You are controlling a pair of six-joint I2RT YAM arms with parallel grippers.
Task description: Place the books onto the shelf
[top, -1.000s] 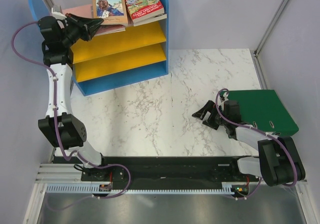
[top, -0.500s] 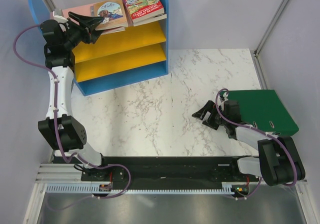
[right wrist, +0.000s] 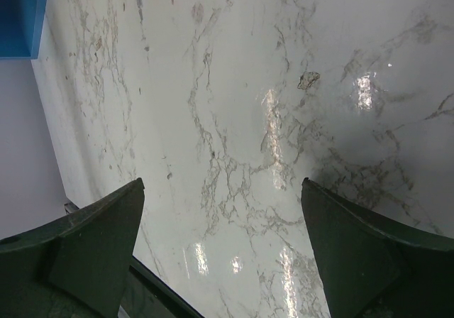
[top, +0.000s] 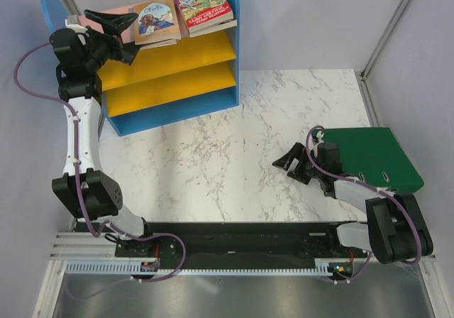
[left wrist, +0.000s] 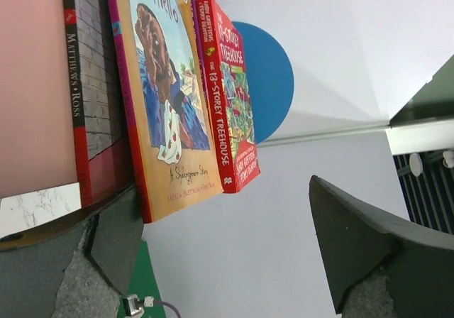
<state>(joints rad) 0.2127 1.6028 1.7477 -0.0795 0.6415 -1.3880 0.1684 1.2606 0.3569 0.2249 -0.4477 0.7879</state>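
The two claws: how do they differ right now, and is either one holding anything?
The left claw is up at the top of the shelf, beside the tan book. The right claw is low over the marble table, next to the green binder. The left claw faces books, while the right claw faces bare marble. Both are open and hold nothing.

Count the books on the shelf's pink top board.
4 show: the tan Othello paperback mid-board, the red Treehouse paperback beside the blue side panel, a purple-spined book under the red one, the grey-and-red Matthews-Ross paperback partly under the tan one. More may hide beneath.
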